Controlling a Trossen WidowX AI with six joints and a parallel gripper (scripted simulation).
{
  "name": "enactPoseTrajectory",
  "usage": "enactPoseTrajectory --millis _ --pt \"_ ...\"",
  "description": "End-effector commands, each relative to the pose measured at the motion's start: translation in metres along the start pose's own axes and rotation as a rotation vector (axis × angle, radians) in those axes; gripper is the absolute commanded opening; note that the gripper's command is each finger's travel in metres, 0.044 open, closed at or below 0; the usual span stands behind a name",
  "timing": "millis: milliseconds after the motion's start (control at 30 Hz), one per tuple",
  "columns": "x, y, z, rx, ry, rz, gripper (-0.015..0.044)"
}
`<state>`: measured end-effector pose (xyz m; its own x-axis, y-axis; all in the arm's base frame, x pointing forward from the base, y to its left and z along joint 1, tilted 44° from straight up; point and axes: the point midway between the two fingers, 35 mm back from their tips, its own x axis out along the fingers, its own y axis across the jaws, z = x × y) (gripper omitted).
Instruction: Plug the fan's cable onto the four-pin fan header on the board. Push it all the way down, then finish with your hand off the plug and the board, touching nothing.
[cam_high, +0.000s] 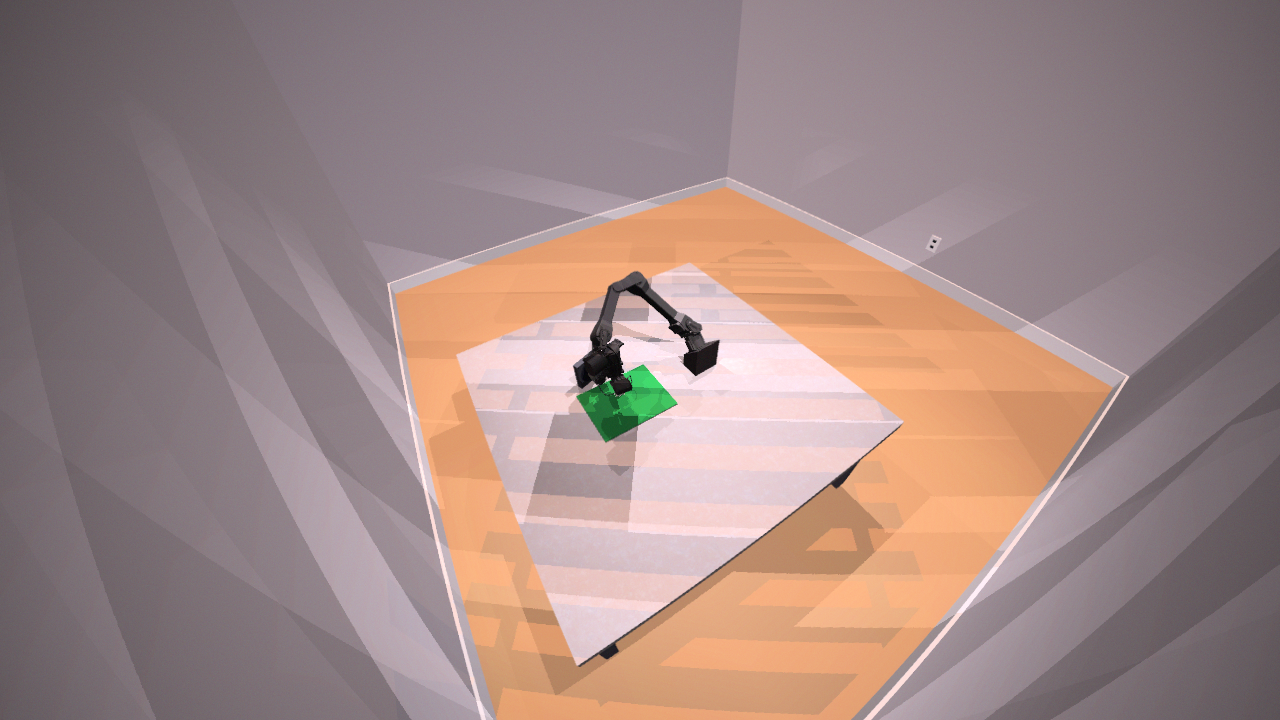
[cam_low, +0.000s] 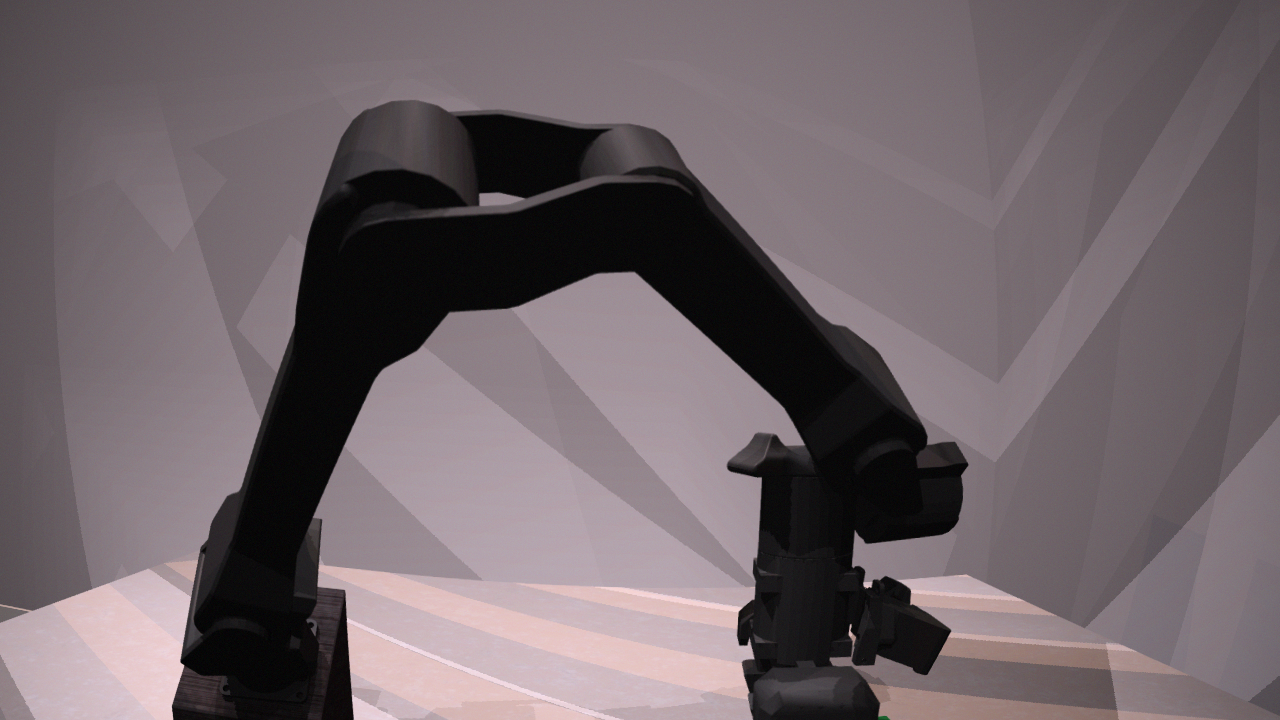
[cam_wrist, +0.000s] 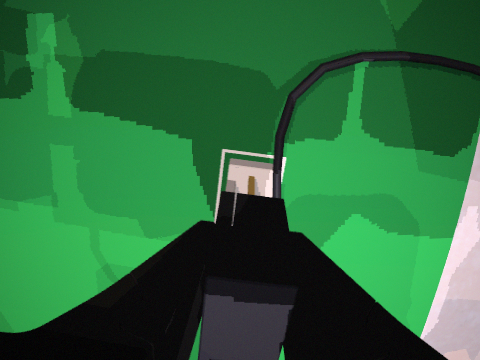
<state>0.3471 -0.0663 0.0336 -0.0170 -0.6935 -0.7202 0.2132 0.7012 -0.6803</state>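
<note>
The green board (cam_high: 646, 413) (cam_wrist: 134, 194) lies on the table below the arm. In the wrist view my gripper (cam_wrist: 248, 241) (cam_high: 619, 386) is shut on the fan cable's black plug (cam_wrist: 256, 207). The plug sits right over the white four-pin fan header (cam_wrist: 239, 175), covering its near part; one gold pin shows in the uncovered part. I cannot tell how deep the plug sits. The black cable (cam_wrist: 314, 76) arcs up from the plug and off to the right. In the exterior view the fingertips are cut off at the bottom edge.
The arm's base (cam_high: 700, 356) (cam_low: 259, 653) stands on the table (cam_high: 716, 465) behind the board. The board's edge shows at the right of the wrist view (cam_wrist: 460, 287). Tall grey walls ring the orange floor.
</note>
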Motion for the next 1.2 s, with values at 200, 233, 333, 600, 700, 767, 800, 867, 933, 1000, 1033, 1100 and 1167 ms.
enactPoseTrajectory --millis 200,233,333,600,700,767,800,867,933,1000,1033,1100,1167 --pt "0.0029 -0.0005 0.0002 -0.003 0.000 -0.005 0.0000" --pt "0.0031 -0.0005 0.0002 -0.003 0.000 -0.005 0.0000" --pt "0.0037 -0.0005 0.0002 -0.003 0.000 -0.005 0.0000" --pt "0.0052 -0.0004 -0.0001 -0.003 0.000 -0.005 0.0000" --pt "0.0057 -0.0004 -0.0002 -0.004 0.000 -0.005 0.0000" --pt "0.0058 -0.0004 -0.0002 -0.004 0.000 -0.005 0.0000" --pt "0.0058 -0.0004 -0.0002 -0.004 0.000 -0.005 0.0000" --pt "0.0058 -0.0004 -0.0002 -0.004 0.000 -0.005 0.0000" --pt "0.0058 -0.0004 -0.0002 -0.004 0.000 -0.005 0.0000" --pt "0.0058 -0.0004 -0.0002 -0.004 0.000 -0.005 0.0000" --pt "0.0058 -0.0004 -0.0002 -0.004 0.000 -0.005 0.0000" --pt "0.0058 -0.0004 -0.0001 -0.004 0.000 -0.005 0.0000" --pt "0.0059 -0.0004 -0.0001 -0.004 0.000 -0.005 0.0000"
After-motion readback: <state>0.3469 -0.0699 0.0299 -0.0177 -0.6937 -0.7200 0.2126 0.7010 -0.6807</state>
